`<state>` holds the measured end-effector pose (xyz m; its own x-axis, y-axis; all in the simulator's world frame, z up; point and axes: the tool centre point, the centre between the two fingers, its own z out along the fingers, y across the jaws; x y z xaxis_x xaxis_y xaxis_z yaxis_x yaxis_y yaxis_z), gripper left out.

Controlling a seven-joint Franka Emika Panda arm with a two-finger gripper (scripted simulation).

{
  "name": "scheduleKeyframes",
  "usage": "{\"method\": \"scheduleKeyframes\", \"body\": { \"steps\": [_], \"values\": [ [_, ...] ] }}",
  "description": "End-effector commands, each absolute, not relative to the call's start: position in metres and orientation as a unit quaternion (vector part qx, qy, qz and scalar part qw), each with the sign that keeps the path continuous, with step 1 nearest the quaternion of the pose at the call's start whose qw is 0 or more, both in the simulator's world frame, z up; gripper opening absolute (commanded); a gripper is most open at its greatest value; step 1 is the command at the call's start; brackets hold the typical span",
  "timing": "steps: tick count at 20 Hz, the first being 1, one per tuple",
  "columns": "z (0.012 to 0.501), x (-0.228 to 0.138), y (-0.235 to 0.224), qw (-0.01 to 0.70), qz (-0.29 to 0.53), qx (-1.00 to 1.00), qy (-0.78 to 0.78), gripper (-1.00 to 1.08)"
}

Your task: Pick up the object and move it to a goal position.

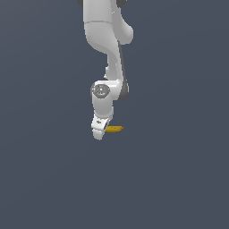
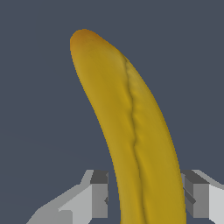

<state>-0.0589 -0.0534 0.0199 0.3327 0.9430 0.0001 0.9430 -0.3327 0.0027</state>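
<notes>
The yellow banana (image 1: 115, 129) lies on the flat grey floor, and one end sticks out to the exterior view's right of my white gripper (image 1: 99, 133), which is lowered onto it. In the wrist view the banana (image 2: 131, 122) fills the picture, with an orange-brown tip at its far end. My gripper (image 2: 145, 197) straddles its near part with one finger on each side. One finger (image 2: 99, 194) stands a small gap away from the peel and the other finger (image 2: 194, 197) is right at its edge. The jaws are open around the banana.
The floor (image 1: 179, 179) is a plain dark grey surface with no other objects in view. The white arm (image 1: 107, 53) comes down from the top of the exterior view.
</notes>
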Motion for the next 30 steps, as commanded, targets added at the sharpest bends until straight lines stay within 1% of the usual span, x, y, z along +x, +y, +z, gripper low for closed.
{"method": "scheduleKeyframes", "body": {
  "steps": [1, 8, 14, 20, 30],
  "values": [
    [0.019, -0.06, -0.053, 0.0, 0.0, 0.816, 0.578, -1.0],
    [0.027, -0.057, -0.053, 0.001, 0.001, 0.816, 0.578, -1.0],
    [0.055, -0.051, -0.053, 0.001, 0.001, 0.816, 0.578, -1.0],
    [0.103, -0.04, -0.053, 0.0, 0.001, 0.816, 0.578, -1.0],
    [0.206, -0.016, -0.053, 0.0, 0.001, 0.815, 0.579, -1.0]
  ]
}}
